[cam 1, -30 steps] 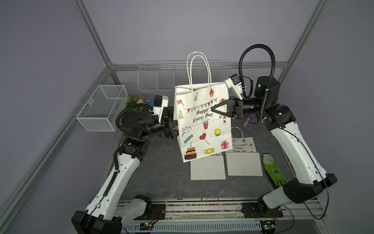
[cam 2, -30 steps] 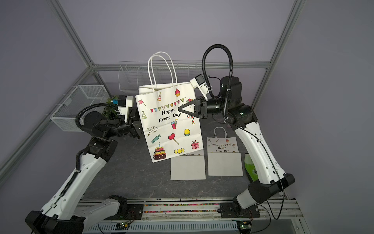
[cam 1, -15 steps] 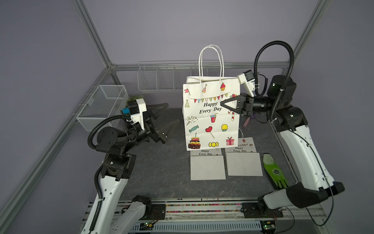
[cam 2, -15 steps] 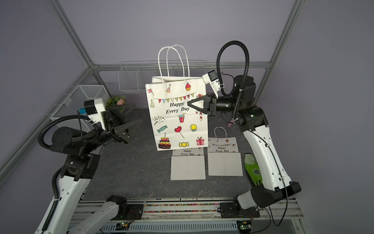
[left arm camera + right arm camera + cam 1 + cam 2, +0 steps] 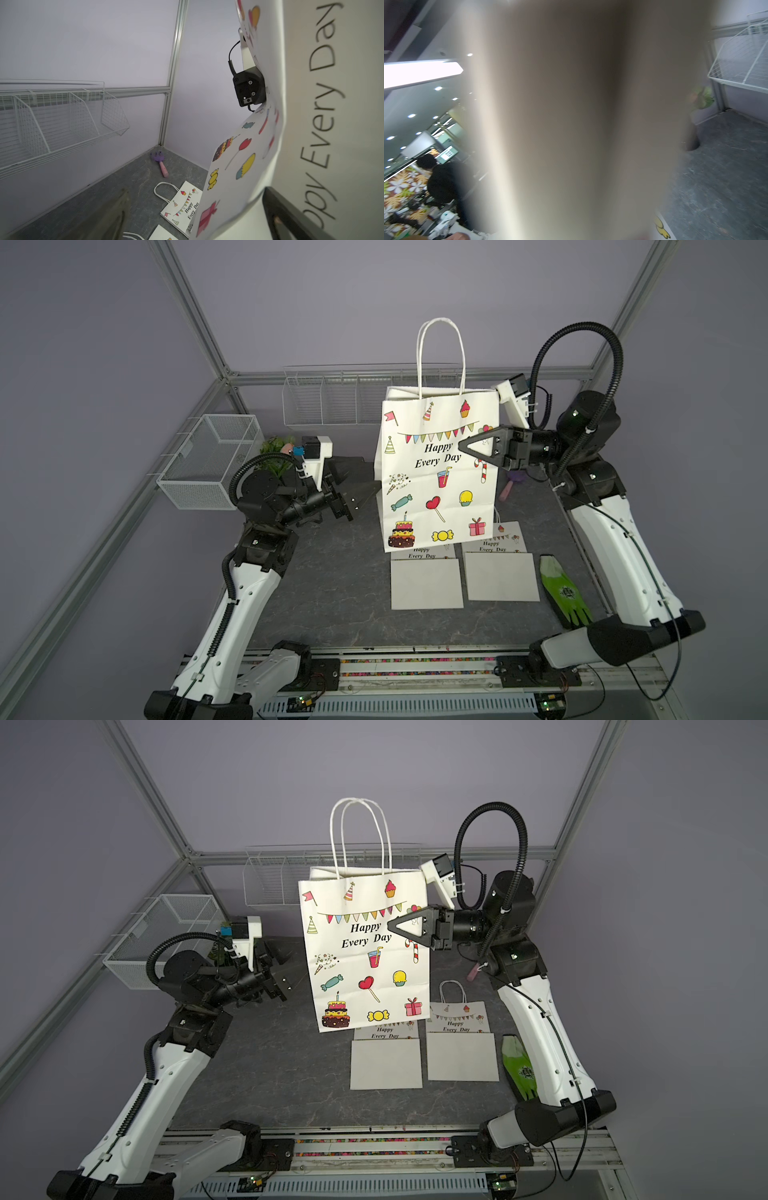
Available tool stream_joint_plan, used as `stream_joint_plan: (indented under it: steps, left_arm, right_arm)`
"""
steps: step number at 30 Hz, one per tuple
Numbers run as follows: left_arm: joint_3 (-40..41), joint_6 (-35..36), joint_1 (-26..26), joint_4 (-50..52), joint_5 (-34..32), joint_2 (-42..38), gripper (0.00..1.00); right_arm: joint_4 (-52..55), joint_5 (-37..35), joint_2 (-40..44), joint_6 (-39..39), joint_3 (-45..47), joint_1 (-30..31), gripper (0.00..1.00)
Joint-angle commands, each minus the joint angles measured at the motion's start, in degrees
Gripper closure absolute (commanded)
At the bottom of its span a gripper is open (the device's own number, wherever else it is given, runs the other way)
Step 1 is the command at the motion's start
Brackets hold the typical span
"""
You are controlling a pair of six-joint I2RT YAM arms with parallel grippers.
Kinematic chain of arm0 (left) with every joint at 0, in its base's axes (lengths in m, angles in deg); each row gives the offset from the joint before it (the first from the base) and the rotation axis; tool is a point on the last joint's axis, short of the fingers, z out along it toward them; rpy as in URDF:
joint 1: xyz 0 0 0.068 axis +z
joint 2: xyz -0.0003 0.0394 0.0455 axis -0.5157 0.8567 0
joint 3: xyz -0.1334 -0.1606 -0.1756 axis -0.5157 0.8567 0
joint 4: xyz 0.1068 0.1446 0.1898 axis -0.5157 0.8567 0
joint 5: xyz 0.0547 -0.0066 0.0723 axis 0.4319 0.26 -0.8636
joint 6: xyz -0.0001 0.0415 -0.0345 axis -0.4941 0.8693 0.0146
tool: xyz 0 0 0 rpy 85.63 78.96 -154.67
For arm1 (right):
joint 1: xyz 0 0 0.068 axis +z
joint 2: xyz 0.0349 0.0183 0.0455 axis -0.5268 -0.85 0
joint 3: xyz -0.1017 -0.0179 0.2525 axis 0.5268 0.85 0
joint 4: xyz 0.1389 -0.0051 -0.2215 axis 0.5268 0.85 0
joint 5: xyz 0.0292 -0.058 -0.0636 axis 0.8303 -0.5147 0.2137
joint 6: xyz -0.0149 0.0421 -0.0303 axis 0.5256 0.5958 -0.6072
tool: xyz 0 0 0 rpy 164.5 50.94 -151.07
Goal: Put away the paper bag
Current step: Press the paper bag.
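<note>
The paper bag (image 5: 436,472) (image 5: 365,952) stands upright in the middle of both top views. It is white, printed with party pictures and "Happy Every Day", and its two cord handles rise straight above the open mouth. The right fingers (image 5: 478,437) (image 5: 409,916) reach in level from the right of the frame. They are pressed together on the bag's front panel near its right edge, a little above mid-height. The right wrist view is almost filled by blurred beige paper close to the lens.

Whether the bag's base touches the worktop (image 5: 332,572) cannot be told. Its lower edge overlaps the top of a folded bag (image 5: 426,580) lying flat at the lower centre. A second folded bag (image 5: 500,572) lies flat just to the right of the first.

The left fingers (image 5: 365,494) (image 5: 291,971) are spread wide apart and hold nothing. They point at the bag's left edge from just beside its lower half. In the left wrist view the bag's printed face (image 5: 311,124) fills the right side of the frame.

A green glove (image 5: 565,593) lies at the right edge of the worktop, beside the second folded bag. A toy rake (image 5: 161,164) with a purple head and pink handle lies near the far corner. A mesh basket (image 5: 208,464) hangs at the left, a wire rack (image 5: 324,402) hangs on the back wall, and a plant (image 5: 274,450) sits between them.
</note>
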Motion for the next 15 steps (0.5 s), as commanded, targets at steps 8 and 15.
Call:
stream_joint_plan:
  steps: [8, 15]
  left_arm:
    - [1.0, -0.8, -1.3, -4.7, 13.0, 1.2, 0.1]
    - [0.1, -0.6, -3.0, -4.3, 14.1, 2.3, 0.34]
  right_arm:
    - [-13.4, 5.1, -2.3, 12.7, -3.4, 1.0, 0.93]
    - [-13.7, 4.5, -4.6, 13.5, -6.0, 3.8, 0.93]
